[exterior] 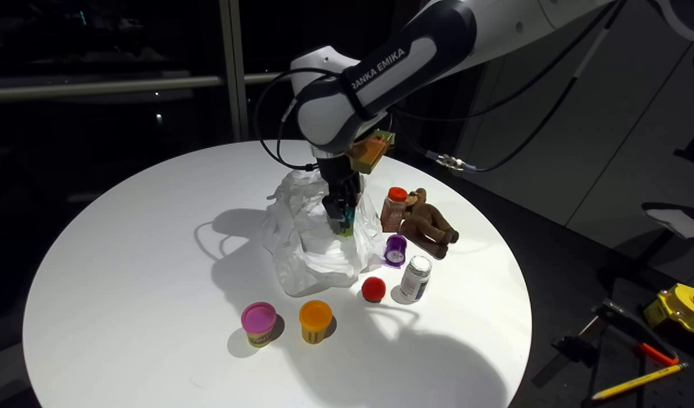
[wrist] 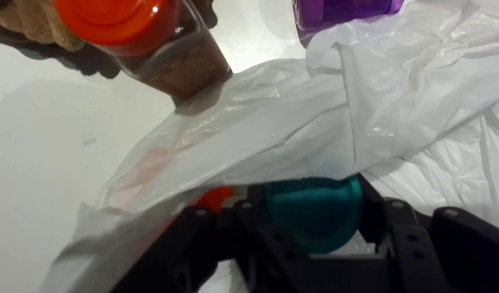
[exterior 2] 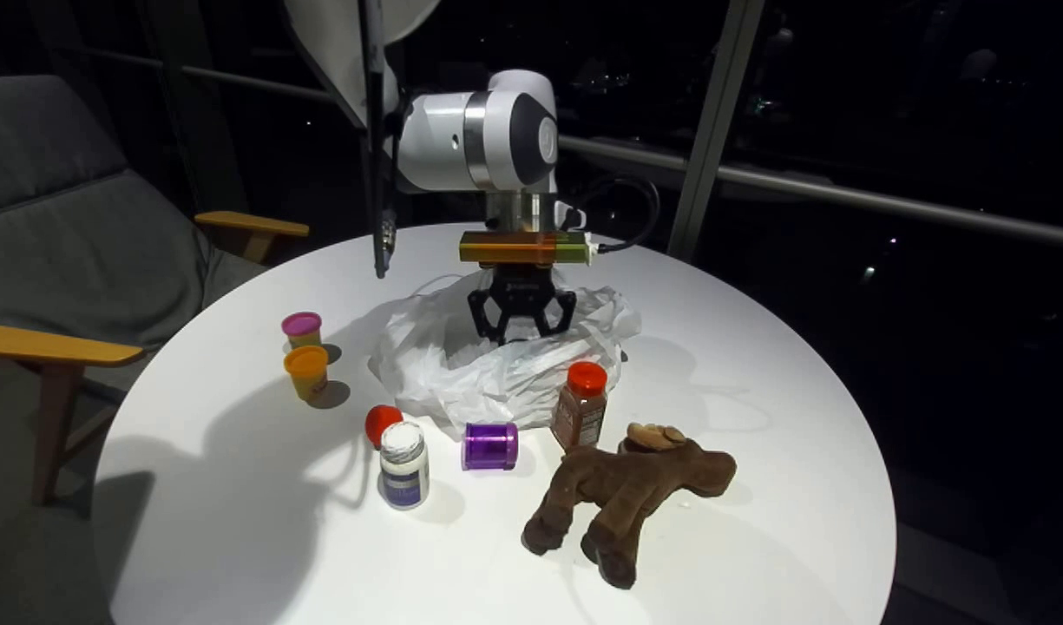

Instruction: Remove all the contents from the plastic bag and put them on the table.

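The crumpled white plastic bag (exterior: 310,249) lies open in the middle of the round white table; it also shows in the other views (exterior 2: 479,391) (wrist: 306,118). My gripper (wrist: 313,207) points down into the bag's opening. Its fingers press against both sides of a tub with a teal lid (wrist: 314,221), which also shows in an exterior view (exterior: 347,225). The gripper is shut on this tub, still within the bag. A red-orange thing (wrist: 214,198) shows beside the left finger, partly hidden by the bag. The rest of the bag's inside is hidden.
Around the bag stand a red-lidded jar (exterior 2: 580,412), a brown plush animal (exterior 2: 635,486), a purple container (exterior 2: 490,446), a white bottle (exterior 2: 404,473), a red ball (exterior: 373,289), an orange tub (exterior: 315,322) and a pink-lidded tub (exterior: 259,323). The jar and purple container are close against the bag.
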`<state>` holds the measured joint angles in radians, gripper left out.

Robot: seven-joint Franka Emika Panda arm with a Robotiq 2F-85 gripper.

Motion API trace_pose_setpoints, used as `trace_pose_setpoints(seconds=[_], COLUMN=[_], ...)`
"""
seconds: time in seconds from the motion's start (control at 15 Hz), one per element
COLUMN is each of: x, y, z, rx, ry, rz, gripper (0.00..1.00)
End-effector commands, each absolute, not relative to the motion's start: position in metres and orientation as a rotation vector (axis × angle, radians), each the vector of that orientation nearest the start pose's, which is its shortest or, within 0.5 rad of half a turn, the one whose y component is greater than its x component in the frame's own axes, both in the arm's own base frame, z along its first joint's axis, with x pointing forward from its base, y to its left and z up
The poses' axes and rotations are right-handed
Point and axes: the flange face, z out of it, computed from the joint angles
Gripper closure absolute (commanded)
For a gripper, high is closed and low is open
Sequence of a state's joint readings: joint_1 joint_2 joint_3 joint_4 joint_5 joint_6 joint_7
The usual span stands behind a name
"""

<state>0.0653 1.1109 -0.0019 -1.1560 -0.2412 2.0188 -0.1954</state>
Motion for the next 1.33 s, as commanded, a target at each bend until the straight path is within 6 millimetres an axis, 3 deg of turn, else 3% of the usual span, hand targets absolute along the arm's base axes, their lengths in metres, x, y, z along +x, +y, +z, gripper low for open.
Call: trace_pose_setpoints(seconds=[0.0, 0.47, 0.8, 1.07, 1.27], x=[0.717, 0.666, 0.629, 0.606, 0.587], y=[0.028, 0.022, 0.021, 0.032, 0.051], z=[0.121, 0.16, 0.173, 0.185, 0.192], rx=[-3.256, -3.282, -3.285, -3.298, -3.292], ry=[-0.563, -0.459, -0.416, -0.437, -0.479], rz=[0.417, 0.467, 0.44, 0.357, 0.319], gripper=[0.72, 0.72, 0.72, 0.72, 0.72])
